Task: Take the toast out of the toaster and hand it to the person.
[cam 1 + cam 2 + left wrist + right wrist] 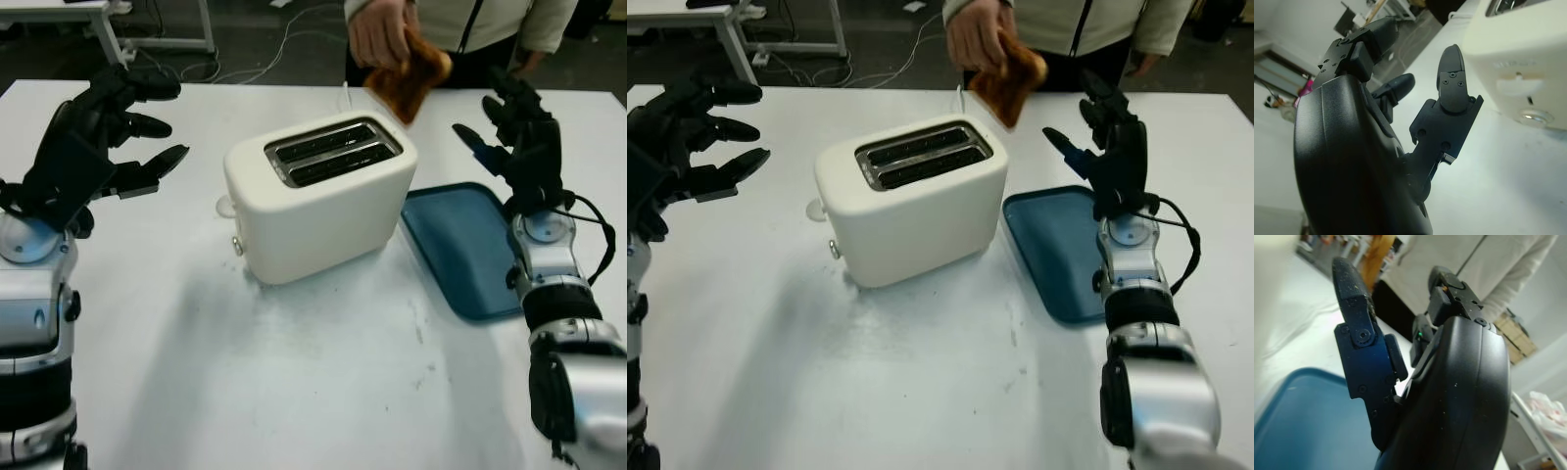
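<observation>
Holding toast (409,78) above the toaster (318,196), person's hand (377,31), left hand (108,132) and right hand (514,132) empty, raised, fingers uncurled

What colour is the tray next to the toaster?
Blue. The tray lies on the white table beside the cream toaster, clearest in the left eye view.

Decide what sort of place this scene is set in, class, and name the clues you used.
Probably a robotics lab or test room, not a home kitchen. A toaster and blue tray sit on a bare white table, cables trail across the floor behind, and another white workbench stands beyond.
</observation>
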Available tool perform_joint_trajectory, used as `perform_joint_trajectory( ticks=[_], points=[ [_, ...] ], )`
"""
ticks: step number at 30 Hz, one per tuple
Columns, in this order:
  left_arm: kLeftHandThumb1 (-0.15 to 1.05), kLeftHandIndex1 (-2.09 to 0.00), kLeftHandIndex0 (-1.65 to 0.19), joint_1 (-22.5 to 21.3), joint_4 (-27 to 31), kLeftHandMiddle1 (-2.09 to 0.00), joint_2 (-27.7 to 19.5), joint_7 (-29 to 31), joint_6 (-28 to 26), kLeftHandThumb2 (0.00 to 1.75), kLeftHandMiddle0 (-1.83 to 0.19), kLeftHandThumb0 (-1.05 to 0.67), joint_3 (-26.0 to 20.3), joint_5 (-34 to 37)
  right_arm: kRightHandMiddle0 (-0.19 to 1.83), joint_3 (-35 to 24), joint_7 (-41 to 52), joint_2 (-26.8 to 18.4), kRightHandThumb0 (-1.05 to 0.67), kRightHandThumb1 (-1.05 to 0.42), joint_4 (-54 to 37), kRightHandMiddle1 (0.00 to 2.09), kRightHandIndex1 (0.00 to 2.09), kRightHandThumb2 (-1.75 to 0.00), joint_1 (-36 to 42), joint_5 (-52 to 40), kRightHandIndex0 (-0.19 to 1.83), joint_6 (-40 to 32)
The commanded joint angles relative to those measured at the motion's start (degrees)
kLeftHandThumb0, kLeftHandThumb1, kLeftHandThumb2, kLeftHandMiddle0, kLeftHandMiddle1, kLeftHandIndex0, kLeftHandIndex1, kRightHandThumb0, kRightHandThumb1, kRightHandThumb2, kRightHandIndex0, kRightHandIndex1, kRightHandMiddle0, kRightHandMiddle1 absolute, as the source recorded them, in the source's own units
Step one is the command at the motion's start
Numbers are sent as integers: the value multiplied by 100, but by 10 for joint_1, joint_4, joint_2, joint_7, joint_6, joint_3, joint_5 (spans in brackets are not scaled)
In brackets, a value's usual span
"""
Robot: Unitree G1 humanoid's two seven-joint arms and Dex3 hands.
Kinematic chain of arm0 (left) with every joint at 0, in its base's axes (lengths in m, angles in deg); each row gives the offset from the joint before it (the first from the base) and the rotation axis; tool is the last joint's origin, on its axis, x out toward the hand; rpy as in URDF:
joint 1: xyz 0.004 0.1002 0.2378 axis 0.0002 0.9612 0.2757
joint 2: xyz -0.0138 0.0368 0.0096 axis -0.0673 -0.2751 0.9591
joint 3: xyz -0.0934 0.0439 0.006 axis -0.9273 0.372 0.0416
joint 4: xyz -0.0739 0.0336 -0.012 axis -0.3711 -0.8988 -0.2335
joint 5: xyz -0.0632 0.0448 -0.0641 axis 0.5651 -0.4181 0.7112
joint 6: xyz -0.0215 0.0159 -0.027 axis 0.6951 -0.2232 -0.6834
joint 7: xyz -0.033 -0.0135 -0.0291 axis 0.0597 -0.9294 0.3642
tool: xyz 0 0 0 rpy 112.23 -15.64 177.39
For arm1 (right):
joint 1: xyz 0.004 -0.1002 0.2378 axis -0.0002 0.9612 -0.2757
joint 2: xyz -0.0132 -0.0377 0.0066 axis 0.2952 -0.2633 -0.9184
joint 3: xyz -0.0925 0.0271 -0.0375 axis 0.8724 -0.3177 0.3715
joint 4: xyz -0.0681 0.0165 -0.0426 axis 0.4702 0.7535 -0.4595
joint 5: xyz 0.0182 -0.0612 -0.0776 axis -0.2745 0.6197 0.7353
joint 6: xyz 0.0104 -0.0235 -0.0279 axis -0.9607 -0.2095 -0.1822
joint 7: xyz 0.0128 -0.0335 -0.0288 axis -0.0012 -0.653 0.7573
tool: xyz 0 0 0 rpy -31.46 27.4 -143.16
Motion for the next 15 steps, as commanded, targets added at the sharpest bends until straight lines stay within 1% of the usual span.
perform_joint_trajectory(
  ticks=[1,2,4,7,9,10,12,14,15],
  points=[
    [75,-86,-19,26,26,-117,18,-16,21,55,-15,-20,-12,10,12,0,4,20,-74,-91,-67,0,0,0,48,-17,8,-23],
    [76,-86,-19,39,40,-116,29,-26,25,54,-15,-22,-14,10,11,3,4,30,-75,-92,-110,0,0,-1,78,-19,7,-38],
    [78,-82,-18,68,63,-112,55,-47,36,55,-13,-24,-16,10,11,18,-4,46,-81,-92,-218,1,1,-17,146,-1,9,-88],
    [83,-77,-13,116,79,-108,94,-70,75,57,-8,-27,-6,7,13,41,13,62,-76,-92,-337,1,3,-44,232,0,12,-127],
    [84,-75,-10,149,94,-106,120,-90,87,57,-4,-30,8,-5,13,58,27,76,-72,-92,-404,1,3,-52,284,-9,13,-154],
    [88,-72,-8,164,101,-102,130,-100,92,54,-2,-33,16,-13,12,67,31,84,-70,-92,-434,1,3,-57,306,-11,13,-167],
    [91,-68,-6,198,108,-97,154,-119,111,51,-1,-36,34,-26,14,86,32,105,-73,-92,-475,1,4,-60,345,-12,14,-177],
    [92,-62,-3,228,111,-86,175,-129,131,56,0,-36,50,-30,15,100,29,126,-74,-92,-494,2,3,-65,372,-13,14,-179],
    [92,-60,-2,241,103,-82,186,-134,150,57,0,-35,56,-29,15,104,27,136,-73,-92,-497,2,3,-66,382,-14,14,-178]
  ],
)
